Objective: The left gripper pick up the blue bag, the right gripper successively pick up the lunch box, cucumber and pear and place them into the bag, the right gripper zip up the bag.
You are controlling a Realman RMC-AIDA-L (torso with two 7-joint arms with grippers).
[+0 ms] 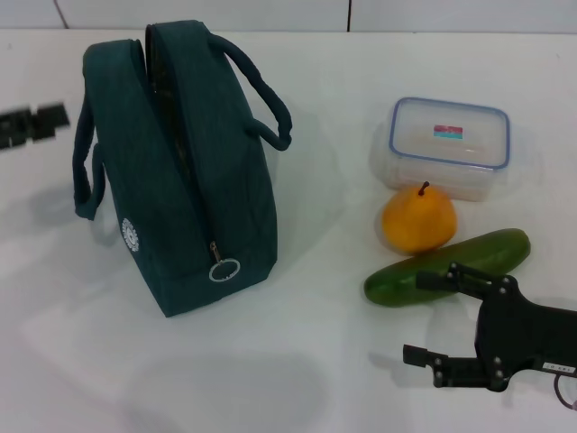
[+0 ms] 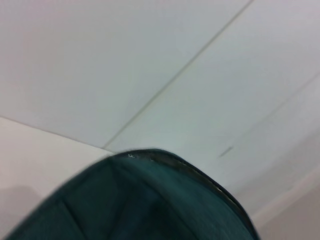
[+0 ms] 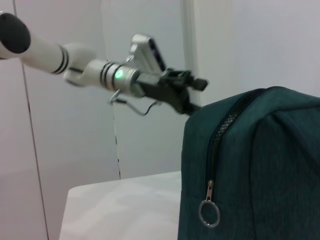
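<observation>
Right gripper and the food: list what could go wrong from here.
The right gripper hangs open just beside the cucumber, though the lunch box goes first; it may knock the cucumber. The pear sits against the cucumber and close to the box, so reaching past could roll it. The bag looks only narrowly open at the top; the box may catch on the rim.

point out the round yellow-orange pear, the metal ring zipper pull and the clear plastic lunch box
round yellow-orange pear (image 1: 418, 222): head view, middle of its skin
metal ring zipper pull (image 3: 209, 213): right wrist view, on the ring's rim
clear plastic lunch box with blue-rimmed lid (image 1: 448, 135): head view, on the lid by the label
</observation>
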